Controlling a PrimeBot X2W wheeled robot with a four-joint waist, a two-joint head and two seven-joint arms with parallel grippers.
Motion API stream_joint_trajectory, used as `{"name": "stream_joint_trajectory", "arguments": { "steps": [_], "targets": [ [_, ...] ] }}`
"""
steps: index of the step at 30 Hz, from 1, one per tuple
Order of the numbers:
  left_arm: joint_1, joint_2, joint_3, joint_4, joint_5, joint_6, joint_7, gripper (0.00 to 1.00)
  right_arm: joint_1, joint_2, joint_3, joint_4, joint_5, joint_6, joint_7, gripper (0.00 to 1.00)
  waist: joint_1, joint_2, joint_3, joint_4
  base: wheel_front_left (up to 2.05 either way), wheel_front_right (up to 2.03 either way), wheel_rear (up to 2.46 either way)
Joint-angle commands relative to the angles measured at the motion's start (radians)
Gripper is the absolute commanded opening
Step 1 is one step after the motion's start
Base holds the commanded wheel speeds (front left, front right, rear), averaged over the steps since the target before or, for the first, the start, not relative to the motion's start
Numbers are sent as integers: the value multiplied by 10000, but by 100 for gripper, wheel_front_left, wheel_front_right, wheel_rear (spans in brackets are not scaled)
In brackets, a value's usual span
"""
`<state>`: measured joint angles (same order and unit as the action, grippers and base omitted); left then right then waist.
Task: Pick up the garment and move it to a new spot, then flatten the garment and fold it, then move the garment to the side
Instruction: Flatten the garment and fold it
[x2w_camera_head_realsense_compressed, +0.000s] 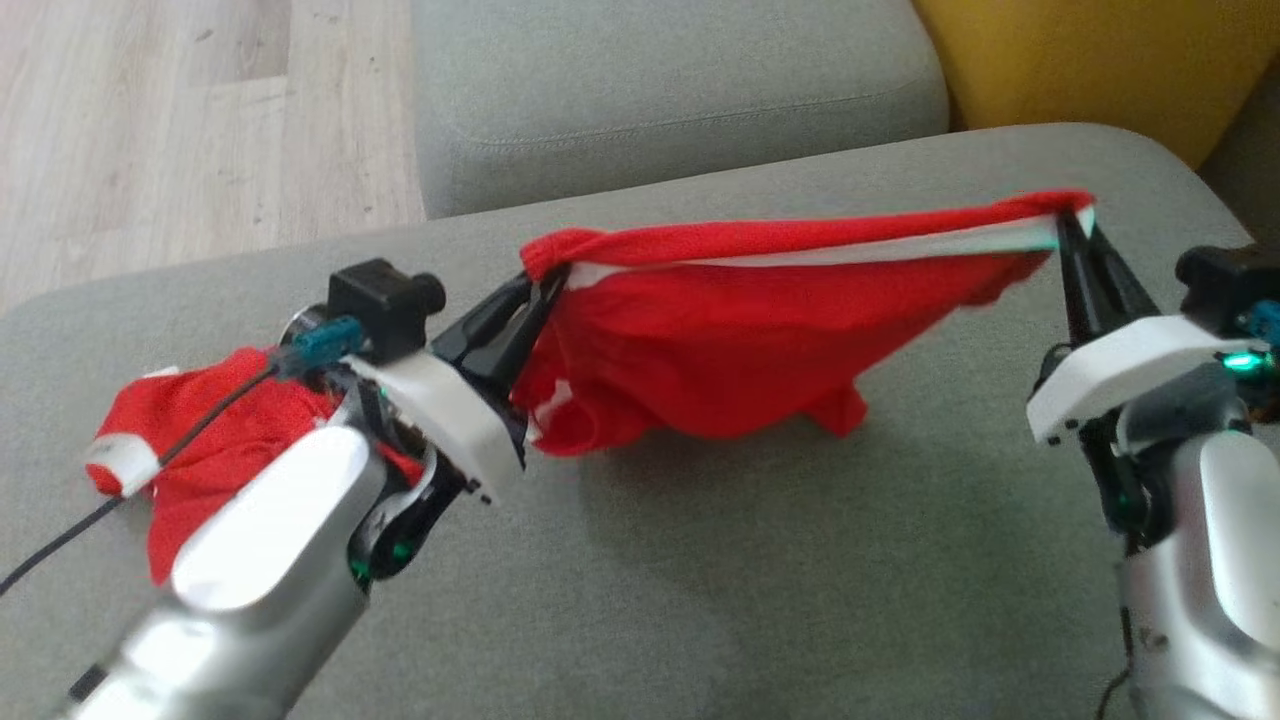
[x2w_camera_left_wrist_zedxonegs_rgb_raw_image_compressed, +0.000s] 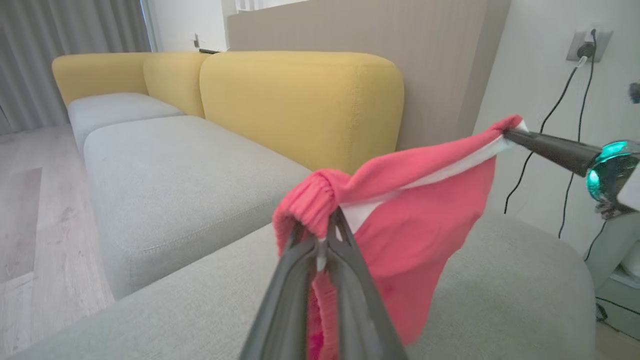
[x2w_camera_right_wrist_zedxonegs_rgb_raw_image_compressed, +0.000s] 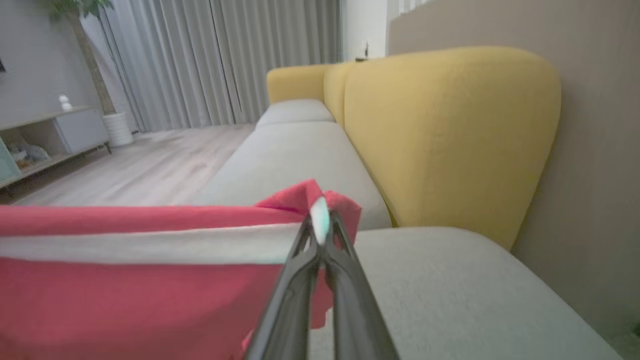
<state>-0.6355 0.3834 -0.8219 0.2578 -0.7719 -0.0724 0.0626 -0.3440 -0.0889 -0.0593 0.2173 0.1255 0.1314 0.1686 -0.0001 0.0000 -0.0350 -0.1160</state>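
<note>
The red knit garment (x2w_camera_head_realsense_compressed: 730, 340) is up off the grey sofa seat (x2w_camera_head_realsense_compressed: 700, 580), strung between my two grippers like a hammock. The fabric looks soft and fine-ribbed. A white band runs along its top edge, and a gathered red hem is bunched at the left end. That top edge is pulled taut and nearly straight. Below it the cloth sags in a loose belly, and I can't tell whether its lowest folds touch the cushion.

My left gripper (x2w_camera_head_realsense_compressed: 545, 285) has its long dark fingers clamped together on the bunched hem, with cloth rolled over the tips. My right gripper (x2w_camera_head_realsense_compressed: 1072, 225) is pinched tight on the right-hand corner, the white band caught between its tips.

More red cloth (x2w_camera_head_realsense_compressed: 200, 440) with a white cuff-like strip lies crumpled on the seat at the left, partly behind my left forearm. I can't tell whether it joins the held piece.

The seat is coarse woven upholstery with rounded edges. There's a mustard-yellow backrest (x2w_camera_head_realsense_compressed: 1090, 60) at the far right and a pale wood-plank floor (x2w_camera_head_realsense_compressed: 150, 120) at the far left.
</note>
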Motion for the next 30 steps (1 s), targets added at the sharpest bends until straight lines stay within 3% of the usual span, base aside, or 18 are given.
{"name": "stream_joint_trajectory", "arguments": {
  "steps": [1,6,10,13,16,21,24,30],
  "targets": [
    [-609,523,562,-627,-56,156,151,0,-287,-152,252,-447,37,-7,589,0,1,0,60,40,0,0,0],
    [-382,896,344,-1314,-184,323,987,0,-284,-256,19,-846,344,-7,1560,0,1,0,396,87,0,0,0],
    [-1023,794,578,-1237,-858,185,1810,0,-1166,-324,167,-792,476,-7,2111,0,1,0,1157,84,0,0,0],
    [-1906,394,1067,-519,-1723,13,2271,0,-2396,-485,379,-182,571,-7,2385,0,1,0,1866,83,0,0,0],
    [-3218,326,1124,496,-1496,-220,2417,0,-3961,-558,689,922,915,-7,2207,0,1,0,2656,4,0,0,0],
    [-5691,19,1434,2262,-906,-408,1755,0,-7006,-407,397,2993,1090,-7,869,0,1,0,3582,-57,0,0,0],
    [-7075,-210,1662,3154,-485,-453,853,0,-8567,-194,-390,4169,837,-7,-434,0,1,0,3912,-35,0,0,0],
    [-8344,-708,1536,4436,153,-544,-1235,0,-9923,64,-1107,6105,216,-7,-2974,0,1,0,4149,12,0,0,0]
  ]
}}
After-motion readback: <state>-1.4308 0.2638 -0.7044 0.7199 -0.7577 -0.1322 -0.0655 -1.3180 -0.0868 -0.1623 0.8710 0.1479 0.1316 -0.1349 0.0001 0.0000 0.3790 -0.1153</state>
